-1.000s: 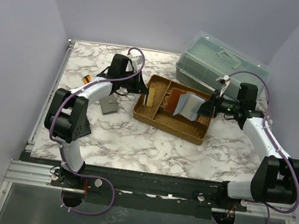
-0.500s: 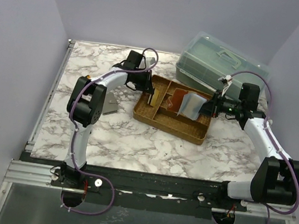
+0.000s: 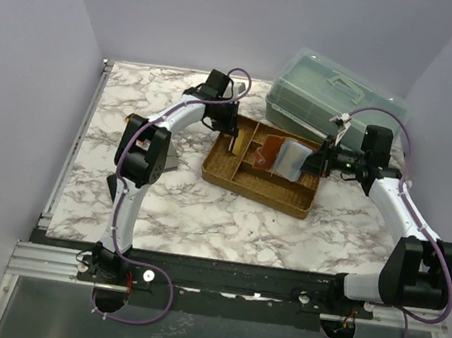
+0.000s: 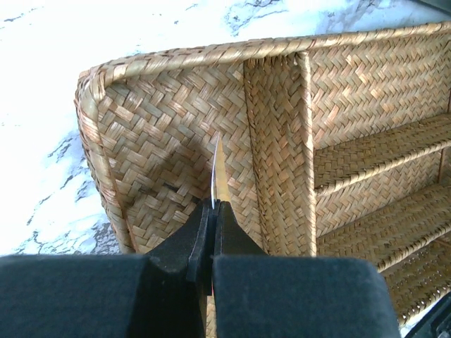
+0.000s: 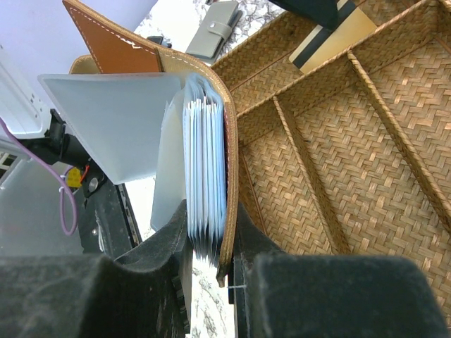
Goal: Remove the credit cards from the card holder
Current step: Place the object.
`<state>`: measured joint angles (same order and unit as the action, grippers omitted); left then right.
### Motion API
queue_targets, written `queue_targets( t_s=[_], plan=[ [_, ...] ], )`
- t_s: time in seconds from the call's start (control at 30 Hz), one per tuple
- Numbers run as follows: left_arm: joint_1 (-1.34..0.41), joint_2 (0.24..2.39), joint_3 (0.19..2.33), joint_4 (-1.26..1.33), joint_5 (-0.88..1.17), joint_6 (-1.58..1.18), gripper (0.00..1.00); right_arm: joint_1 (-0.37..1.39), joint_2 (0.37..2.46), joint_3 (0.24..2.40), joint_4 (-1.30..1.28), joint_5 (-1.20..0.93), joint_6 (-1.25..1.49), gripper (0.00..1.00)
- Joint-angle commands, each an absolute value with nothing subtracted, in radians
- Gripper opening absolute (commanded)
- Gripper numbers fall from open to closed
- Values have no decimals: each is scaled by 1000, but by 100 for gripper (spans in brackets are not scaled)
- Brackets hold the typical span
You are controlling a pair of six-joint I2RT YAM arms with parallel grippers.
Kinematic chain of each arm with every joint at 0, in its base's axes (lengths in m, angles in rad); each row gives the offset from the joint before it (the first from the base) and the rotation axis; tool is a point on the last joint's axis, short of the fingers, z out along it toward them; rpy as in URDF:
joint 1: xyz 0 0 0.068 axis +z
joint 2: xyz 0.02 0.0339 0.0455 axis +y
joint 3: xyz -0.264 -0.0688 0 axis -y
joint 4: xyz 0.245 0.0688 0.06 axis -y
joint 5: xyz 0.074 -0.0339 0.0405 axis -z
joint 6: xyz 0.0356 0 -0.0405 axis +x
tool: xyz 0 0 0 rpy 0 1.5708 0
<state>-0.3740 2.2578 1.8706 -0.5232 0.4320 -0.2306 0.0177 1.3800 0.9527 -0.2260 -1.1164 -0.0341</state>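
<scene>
Left pincer [image 4: 213,204] clamped shut on one gold card [image 4: 219,172]; card held edge-on, tip poking past fingertips. Below pincer: end compartment of woven tray [image 4: 141,105]; card-to-tray contact cannot be told. Right pincer [image 5: 211,227] closed partway on brown card holder [image 5: 116,49], gripped across cover and pale blue sleeves [image 5: 204,162], holder held open over tray. Grey wallet [image 5: 215,29] seen on worktop [image 3: 203,208], beyond tray, well apart from right pincer.

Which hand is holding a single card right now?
The left hand, pinching one thin gold card edge-on over the woven tray, at its end compartment. The right hand instead clamps the open brown card holder.
</scene>
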Motion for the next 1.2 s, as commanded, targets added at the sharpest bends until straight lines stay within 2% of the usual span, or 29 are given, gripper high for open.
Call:
queue_targets(
  t_s=[0.0, 0.37, 1.17],
  plan=[
    [-380, 2286, 1916, -565, 373, -191, 0, 9, 1359, 951, -204, -1160, -26, 0],
    [-379, 2362, 2038, -632, 381, -158, 1, 8, 1362, 951, -203, -1162, -26, 0],
    [-378, 2452, 2166, -673, 435, -155, 3, 8, 1381, 951, -204, -1170, -29, 0]
  ],
)
